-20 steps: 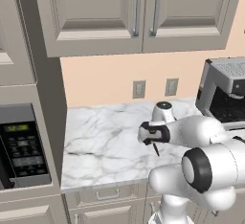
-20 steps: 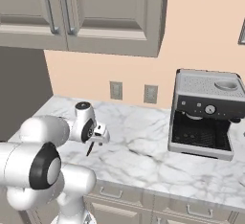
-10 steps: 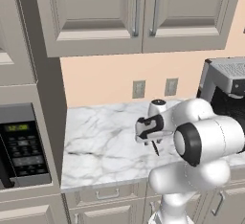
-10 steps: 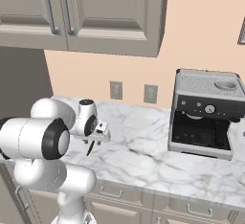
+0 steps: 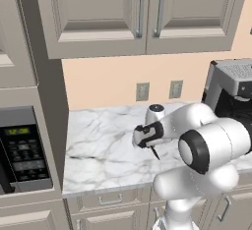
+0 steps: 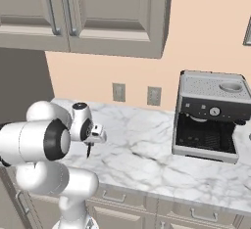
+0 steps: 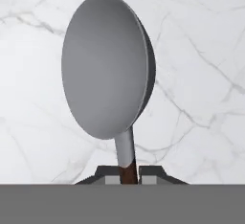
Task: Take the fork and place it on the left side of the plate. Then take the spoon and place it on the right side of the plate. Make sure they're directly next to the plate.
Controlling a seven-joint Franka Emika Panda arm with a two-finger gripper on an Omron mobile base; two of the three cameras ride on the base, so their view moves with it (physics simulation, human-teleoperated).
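With the jaws clenched on the dark reddish-brown handle of the round-bowled silver spoon [image 7: 107,70] above the white marble table [image 7: 201,50], carrying it level should prevent twisting.

arm [image 5: 197,121]: bent low, reaching fwd-left | gripper [image 7: 128,176]: clamped on spoon [image 7: 107,79] handle

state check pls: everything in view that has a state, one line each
pincer: shut on the spoon's dark handle
spoon: held, bowl sticking out past the fingertips over the marble counter
upper cabinet doors: closed
drawers under counter: closed
microwave: door closed, display lit
coffee machine: upright on counter, nothing seen under the spout
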